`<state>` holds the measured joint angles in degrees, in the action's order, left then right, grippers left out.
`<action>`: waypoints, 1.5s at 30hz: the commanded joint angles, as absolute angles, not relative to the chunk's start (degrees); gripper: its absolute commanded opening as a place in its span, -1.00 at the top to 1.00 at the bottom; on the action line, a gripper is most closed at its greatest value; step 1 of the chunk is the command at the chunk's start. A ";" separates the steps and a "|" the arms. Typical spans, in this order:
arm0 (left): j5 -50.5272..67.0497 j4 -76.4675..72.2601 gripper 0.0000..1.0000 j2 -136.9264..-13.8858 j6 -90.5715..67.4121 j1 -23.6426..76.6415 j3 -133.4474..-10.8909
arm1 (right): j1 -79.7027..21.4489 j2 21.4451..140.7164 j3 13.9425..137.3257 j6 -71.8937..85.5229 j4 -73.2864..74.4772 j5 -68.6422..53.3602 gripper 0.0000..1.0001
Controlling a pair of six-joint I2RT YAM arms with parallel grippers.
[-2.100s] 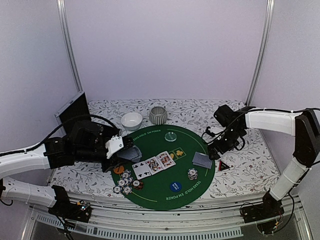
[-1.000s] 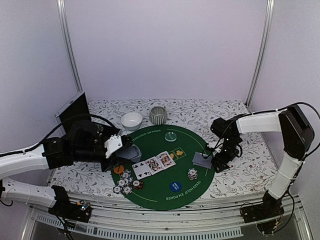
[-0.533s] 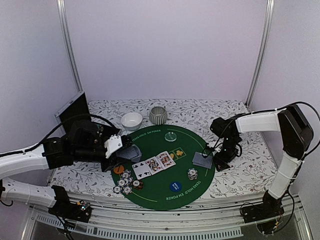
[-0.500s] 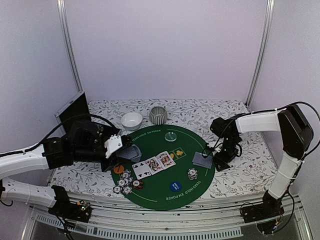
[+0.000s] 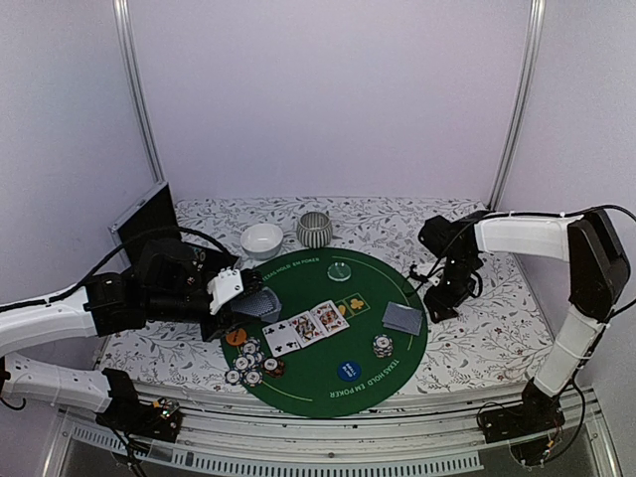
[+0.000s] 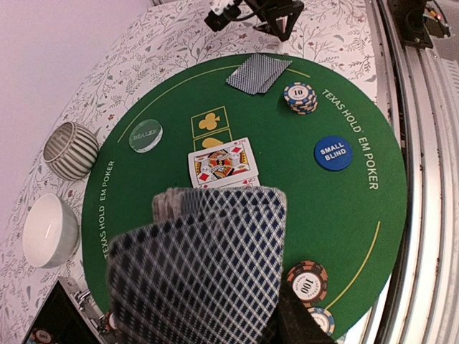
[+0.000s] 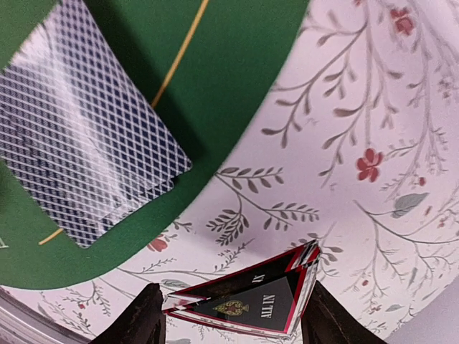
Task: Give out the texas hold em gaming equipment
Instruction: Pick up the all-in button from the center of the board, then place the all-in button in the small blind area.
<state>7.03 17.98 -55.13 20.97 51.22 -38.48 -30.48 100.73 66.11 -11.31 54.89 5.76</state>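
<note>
My left gripper [image 5: 256,304] is shut on a deck of grey-blue-backed playing cards [image 6: 193,265], held over the left side of the round green mat [image 5: 318,383]; one dark finger [image 6: 301,326] shows beside the deck. My right gripper [image 7: 233,315] is shut on the small red-black triangle [image 7: 251,301], held just above the flowered cloth right of the mat. Two face-down cards [image 7: 86,158] lie at the mat's right edge. Face-up cards [image 5: 305,326] lie mid-mat. Also on the mat are a chip stack [image 5: 383,345], loose chips [image 5: 250,364], and blue [image 5: 347,371], orange [image 5: 235,337] and pale green [image 5: 340,269] discs.
A white bowl [image 5: 261,239] and a striped grey bowl [image 5: 314,230] stand behind the mat. A black case [image 5: 144,221] leans at the back left. Metal rails run along the table's near edge [image 5: 328,447].
The right gripper has closed on the red-black triangle and lifted it off the cloth. The left arm and its deck have not moved.
</note>
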 commanded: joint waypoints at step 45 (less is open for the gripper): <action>5.31 17.76 0.25 -54.58 20.59 51.30 -38.85 | -78.60 126.56 104.08 -33.10 54.78 4.94 -0.05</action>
<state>5.45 18.15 -55.13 20.95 51.22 -38.48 -78.22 127.90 103.07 -31.99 53.30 3.11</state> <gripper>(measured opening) 0.378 0.603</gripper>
